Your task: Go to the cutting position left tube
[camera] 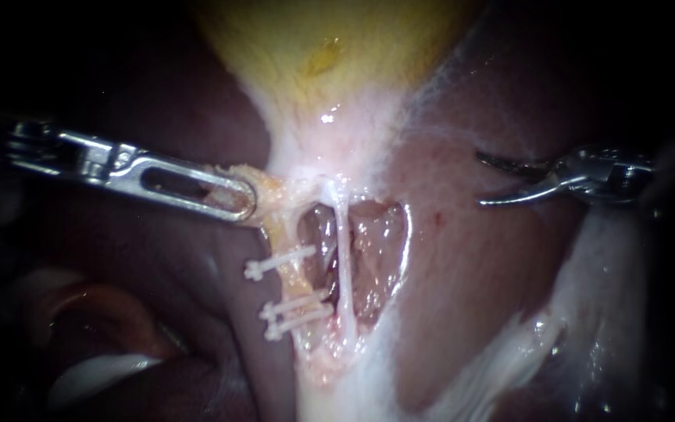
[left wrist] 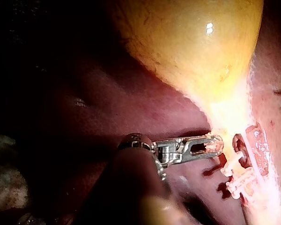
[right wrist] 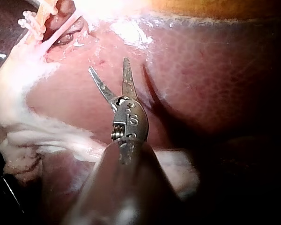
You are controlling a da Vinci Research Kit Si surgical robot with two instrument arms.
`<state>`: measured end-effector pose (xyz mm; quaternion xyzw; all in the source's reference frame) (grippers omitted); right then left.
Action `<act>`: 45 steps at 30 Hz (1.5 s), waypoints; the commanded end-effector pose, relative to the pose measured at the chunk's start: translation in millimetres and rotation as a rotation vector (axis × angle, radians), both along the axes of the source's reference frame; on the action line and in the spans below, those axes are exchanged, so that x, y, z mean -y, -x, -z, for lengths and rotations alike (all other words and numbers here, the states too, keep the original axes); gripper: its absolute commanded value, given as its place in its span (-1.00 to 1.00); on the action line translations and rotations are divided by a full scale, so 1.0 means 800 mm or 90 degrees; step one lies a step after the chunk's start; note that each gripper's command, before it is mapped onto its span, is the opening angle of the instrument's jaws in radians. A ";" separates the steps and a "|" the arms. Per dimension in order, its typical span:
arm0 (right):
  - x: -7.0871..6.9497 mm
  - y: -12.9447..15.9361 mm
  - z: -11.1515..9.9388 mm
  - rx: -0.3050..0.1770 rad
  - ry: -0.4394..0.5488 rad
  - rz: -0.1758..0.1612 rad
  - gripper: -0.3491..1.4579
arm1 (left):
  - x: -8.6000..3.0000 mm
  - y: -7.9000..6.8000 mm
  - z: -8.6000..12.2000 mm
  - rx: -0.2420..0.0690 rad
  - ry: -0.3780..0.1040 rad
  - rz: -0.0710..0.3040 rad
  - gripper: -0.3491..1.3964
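Note:
The yellow gallbladder (camera: 330, 55) narrows down to two tubes. The left tube (camera: 291, 273), yellowish, carries three white clips (camera: 279, 262): one higher up and two close together lower down. Beside it runs the thin white right tube (camera: 344, 266). My left instrument (camera: 232, 195) has its slotted jaws shut on yellowish tissue at the gallbladder's neck, just above the left tube; the left wrist view shows the same grip by my left instrument (left wrist: 210, 145), with the clips (left wrist: 235, 171) ahead of it. My right instrument (camera: 484, 180) hangs over the liver far to the right of both tubes, its curved blades open and holding nothing, as my right instrument (right wrist: 108, 65) also shows.
Dark red liver (camera: 478, 273) surrounds the tubes. A dissected window (camera: 376, 250) opens to the right of the right tube. White fatty tissue (camera: 509, 352) runs along the lower right. In the right wrist view the clips (right wrist: 35, 18) lie well ahead of the blades.

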<state>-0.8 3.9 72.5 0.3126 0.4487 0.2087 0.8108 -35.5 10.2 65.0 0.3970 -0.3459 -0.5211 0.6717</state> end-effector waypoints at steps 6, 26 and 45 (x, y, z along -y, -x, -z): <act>0.0001 -0.0001 0.0001 0.000 0.000 0.000 0.77 | 0.0000 -0.0001 0.0000 0.000 0.001 0.000 -1.00; 0.0046 -0.0048 0.0026 -0.018 -0.010 0.029 0.73 | -0.0001 -0.0001 -0.0001 -0.001 0.002 0.001 -1.00; 0.0104 -0.0140 0.0024 0.018 -0.022 0.163 0.73 | 0.0000 0.0000 -0.0001 -0.002 0.002 0.002 -1.00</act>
